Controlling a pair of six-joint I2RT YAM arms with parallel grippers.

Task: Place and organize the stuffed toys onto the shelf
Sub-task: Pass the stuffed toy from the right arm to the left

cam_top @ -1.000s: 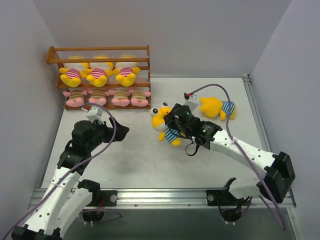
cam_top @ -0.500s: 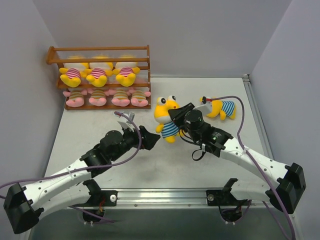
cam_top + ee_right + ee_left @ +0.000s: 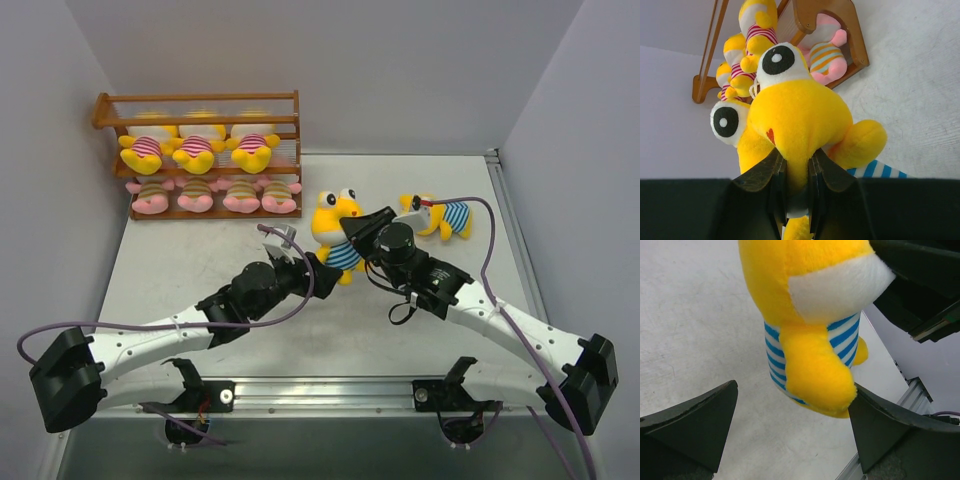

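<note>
The left gripper swung across from the near left, jaws wide and empty, flanking the blue-striped toy. The right gripper held that toy clenched mid-table, right of the shelf. A handover looked set.

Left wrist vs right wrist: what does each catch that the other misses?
Left wrist only: a fuller view of the shirt and lower body of the blue-striped toy, flanked by the open left pincer. Right wrist only: its eyes and face, the right pincer shut on its snout, the shelf behind with a pink toy and pink-striped yellow toys. Both: that same toy and the grey table.
</note>
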